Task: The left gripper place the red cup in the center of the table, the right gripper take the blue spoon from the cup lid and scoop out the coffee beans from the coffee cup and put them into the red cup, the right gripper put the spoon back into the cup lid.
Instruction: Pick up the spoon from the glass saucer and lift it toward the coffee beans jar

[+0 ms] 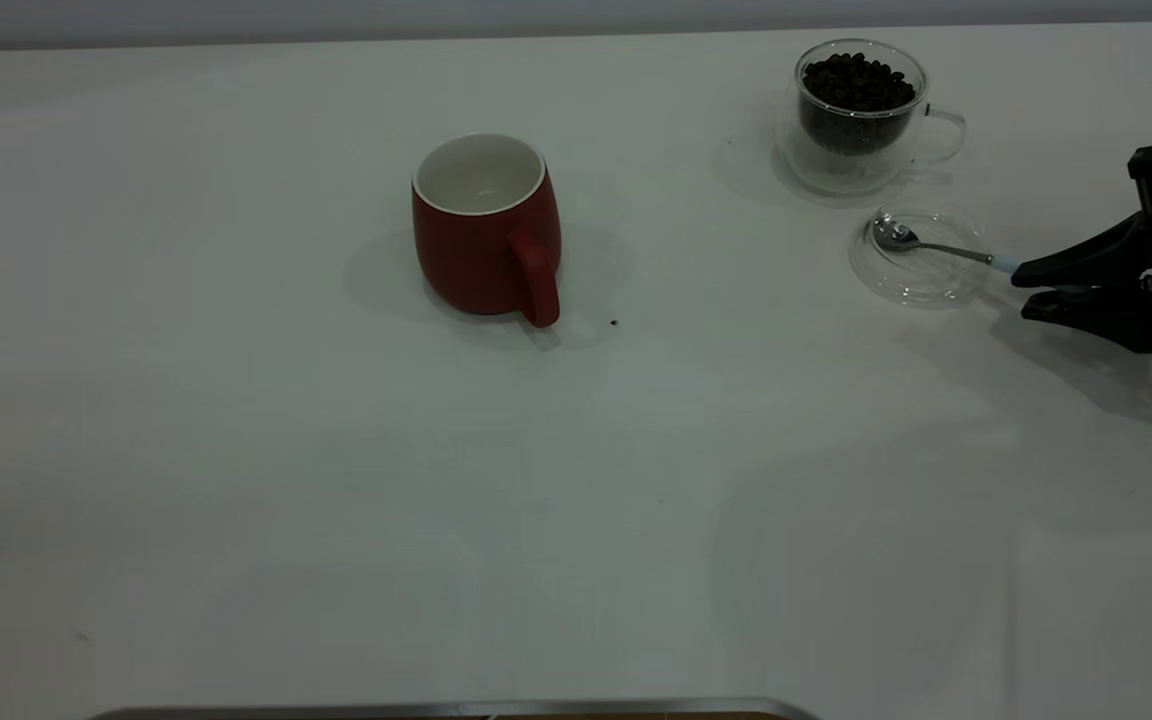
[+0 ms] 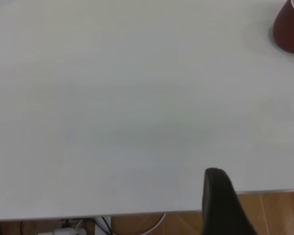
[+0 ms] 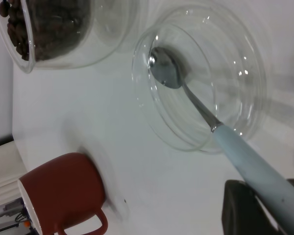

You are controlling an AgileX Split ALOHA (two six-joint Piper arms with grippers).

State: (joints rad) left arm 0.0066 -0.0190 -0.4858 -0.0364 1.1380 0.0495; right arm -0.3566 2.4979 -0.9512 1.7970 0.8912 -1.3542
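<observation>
Closing my black wedge-jawed right gripper (image 1: 1028,288), mid-right, jaws around pale-blue-handled metal teaspoon (image 1: 936,248) handle end; light, slippery, grip firmly.

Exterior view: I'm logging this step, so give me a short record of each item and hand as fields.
mug: rounded dark-red ceramic mug, upright near the table's centre, no beans visible inside
glass cup: clear double-walled glass cup, holding dark coffee beans
lid: flat clear glass lid, beside the glass cup
spoon: metal teaspoon with pale-blue handle, bowl in lid
right hand: closing around spoon handle tip
left hand: at table edge, away from mug
</observation>
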